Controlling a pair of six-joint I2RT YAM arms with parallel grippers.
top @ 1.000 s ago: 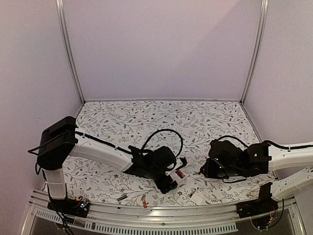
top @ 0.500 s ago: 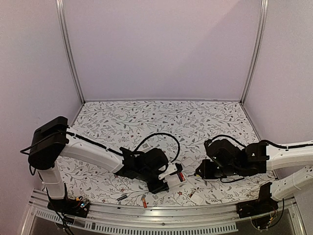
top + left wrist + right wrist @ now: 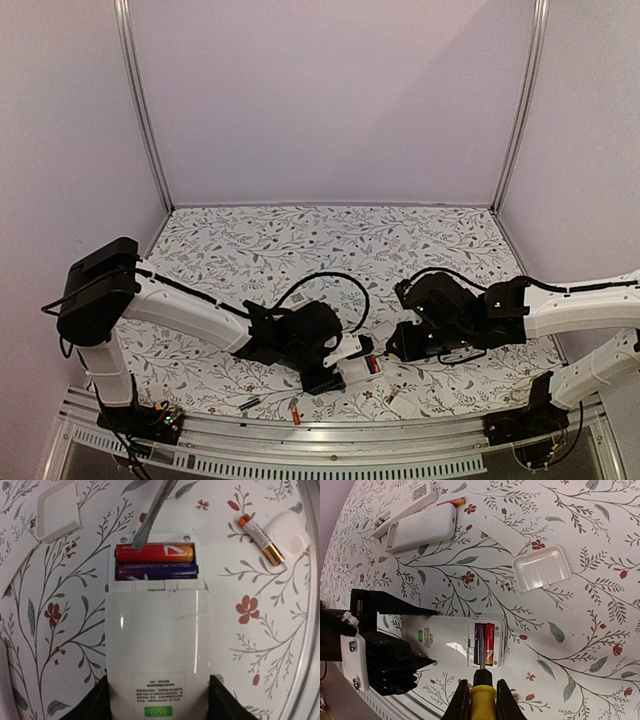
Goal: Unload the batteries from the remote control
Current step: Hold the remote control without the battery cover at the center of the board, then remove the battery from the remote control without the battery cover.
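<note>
1. Left hand: pressed in on the near end of the remote control, one finger against each long side. The remote control lies back-up on the counter. Its long axis runs straight out from this hand, with the open battery bay at the far end.

2. Two batteries sit in the bay, side by side, long axes across the remote control. The purple cell is nearer the left hand; the red cell lies just beyond it.

3. Right hand: pinching the yellow handle of the screwdriver. The shaft points straight ahead of this hand, and the tip meets the red cell near the end farthest from this hand. This hand, through the tool, is the nearer one to the cells. Prying will likely depend on the tip getting under that end.

4. A loose cell lies ahead and to the right of the left hand. A cover plate lies ahead and to the left.

5. Writing: a green label beside the left hand appears to read "ECO". The print above it and the lettering on the cells are too small to read.
</note>
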